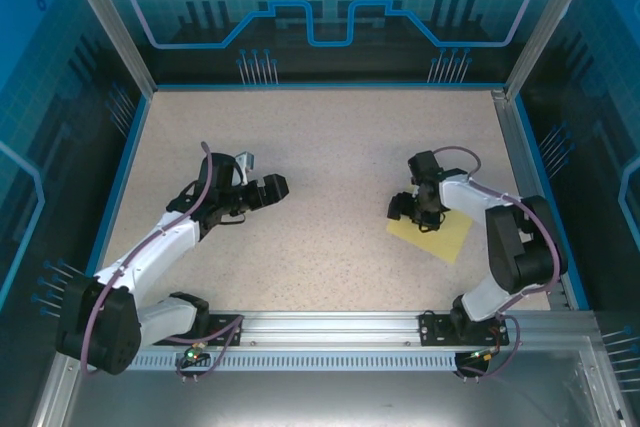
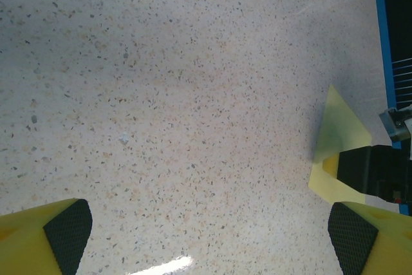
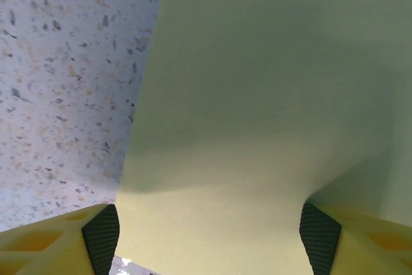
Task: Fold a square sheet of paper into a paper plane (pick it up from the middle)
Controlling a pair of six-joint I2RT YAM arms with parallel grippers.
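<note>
The square sheet of paper (image 1: 447,238) is pale yellow and lies on the speckled table at the right, near the right arm's base. My right gripper (image 1: 412,209) points down onto the sheet's left part. In the right wrist view the sheet (image 3: 257,94) spans the gap between the black pads (image 3: 101,239), which stand wide apart; the gripper (image 3: 209,236) is open and the paper bows up a little by the right pad. My left gripper (image 1: 272,188) hovers over bare table at the left, open (image 2: 209,230), with nothing between its fingers. A corner of the sheet (image 2: 344,130) shows at the right of the left wrist view.
The speckled table (image 1: 330,137) has a blue rim (image 1: 320,86) at the back and sides. An aluminium rail (image 1: 330,325) carrying both arm bases runs along the near edge. A metal frame post (image 1: 520,147) borders the right side, close to the sheet.
</note>
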